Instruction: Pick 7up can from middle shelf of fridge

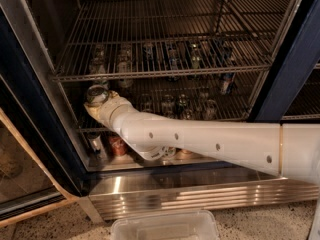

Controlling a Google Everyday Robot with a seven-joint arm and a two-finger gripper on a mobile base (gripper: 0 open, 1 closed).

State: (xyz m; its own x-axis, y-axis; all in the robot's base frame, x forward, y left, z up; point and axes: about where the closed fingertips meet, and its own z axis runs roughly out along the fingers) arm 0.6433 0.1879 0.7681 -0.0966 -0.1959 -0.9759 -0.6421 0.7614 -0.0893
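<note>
The fridge point(295, 59) stands open with its dark blue frame and wire racks. My white arm reaches in from the right, under the upper rack point(165, 73). My gripper point(100, 107) is at the far left, just above the middle shelf point(225, 117). A whitish-silver can with a shiny top, the 7up can point(96, 94), sits right at the gripper's tip, against it. The gripper's end is only partly hidden behind the can.
Several cans point(167, 104) stand further back on the middle shelf. A red can point(117, 145) and a silver can point(95, 143) stand on the fridge floor under my arm. The open glass door point(20, 159) is at the left. A clear plastic bin point(165, 226) lies on the floor in front.
</note>
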